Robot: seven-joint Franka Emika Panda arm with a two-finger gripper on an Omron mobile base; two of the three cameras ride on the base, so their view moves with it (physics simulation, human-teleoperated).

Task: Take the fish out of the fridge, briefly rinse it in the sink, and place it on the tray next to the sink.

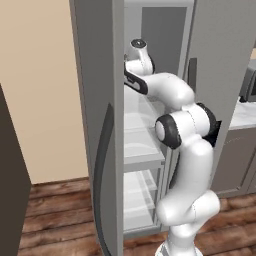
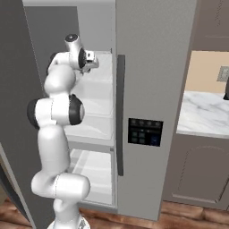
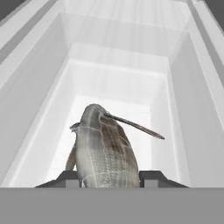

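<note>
The fish [image 3: 105, 148], grey and scaly with a thin dark fin sticking out to the right, stands close up in the hand view between my two dark fingertips. My gripper [image 3: 109, 177] is shut on it, one pad against each flank. Around it are the frosted white walls of a shelf in the fridge [image 2: 152, 67]. In the right base view my hand [image 2: 89, 59] reaches into the upper part of the open compartment. In the left base view the arm [image 1: 165, 87] goes in behind the open door [image 1: 97, 100]. The sink and the tray are out of view.
The open fridge door stands close on the arm's left, and the shut door with a dark handle [image 2: 120, 112] and control panel [image 2: 144, 132] on its right. Translucent shelves [image 1: 142, 150] lie below the hand. A marble counter [image 2: 201, 112] shows at the right.
</note>
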